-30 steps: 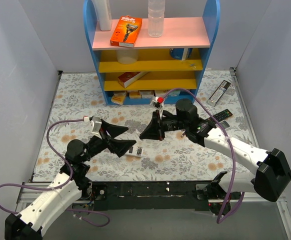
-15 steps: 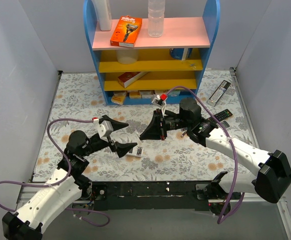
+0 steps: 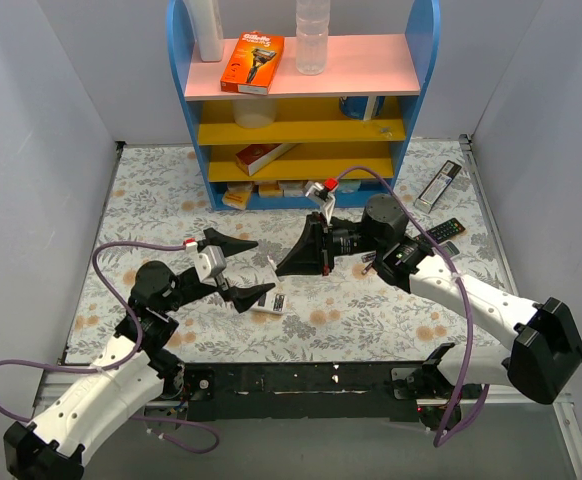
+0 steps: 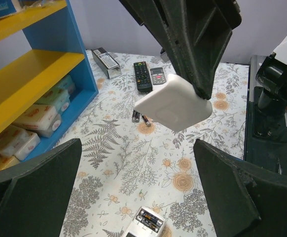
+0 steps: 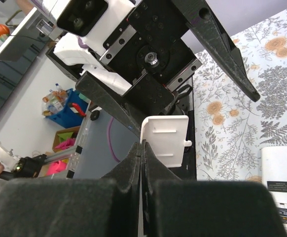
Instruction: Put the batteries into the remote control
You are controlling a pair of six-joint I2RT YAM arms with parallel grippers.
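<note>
The small white remote control (image 3: 269, 302) lies back-up on the floral cloth, its battery bay open with dark batteries (image 4: 151, 220) inside. Two loose batteries (image 4: 139, 117) lie farther off on the cloth. My left gripper (image 3: 239, 268) hovers just left of the remote, jaws wide open and empty; the remote (image 4: 144, 226) shows low between its fingers (image 4: 227, 190). My right gripper (image 5: 141, 145) is shut on the edge of a thin white battery cover (image 5: 165, 138), held in the air above the remote (image 5: 280, 185). The same cover (image 4: 174, 104) hangs under the right gripper's fingers.
A blue shelf unit (image 3: 301, 110) with yellow boards stands at the back, small boxes (image 4: 32, 121) on its lowest level. A long black remote (image 4: 142, 76), a small grey remote (image 4: 158, 75) and a silver box (image 3: 438, 186) lie at the right back.
My left gripper has swung up and back a little from the remote, still open. The right gripper has drifted slightly left and up with the cover.
</note>
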